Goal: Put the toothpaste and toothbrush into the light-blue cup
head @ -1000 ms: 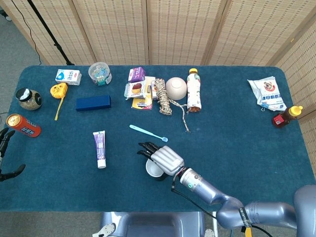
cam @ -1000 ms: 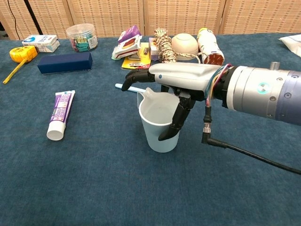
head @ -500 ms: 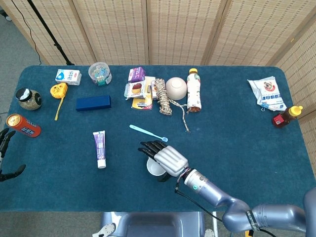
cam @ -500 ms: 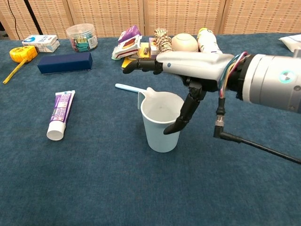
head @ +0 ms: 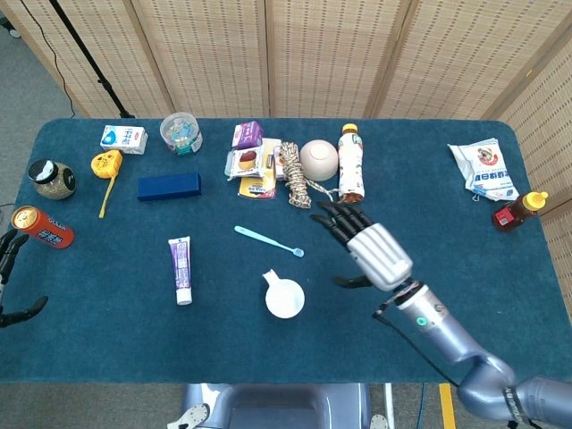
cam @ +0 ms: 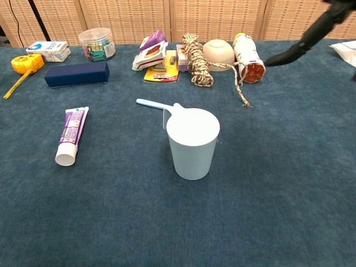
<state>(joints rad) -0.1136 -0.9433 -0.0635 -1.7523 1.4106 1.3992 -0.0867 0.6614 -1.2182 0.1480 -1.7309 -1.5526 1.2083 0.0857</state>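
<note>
Head view, right hand point(head: 375, 253) lifted off cup point(head: 284, 298)

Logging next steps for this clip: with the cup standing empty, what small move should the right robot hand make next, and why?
Probably keep withdrawing to the right, away from the cup. The right robot hand is open, holds nothing and is off to the right of the light-blue cup. The toothbrush lies on the cloth just behind the cup, nearer that hand than the toothpaste, which lies further left.
</note>
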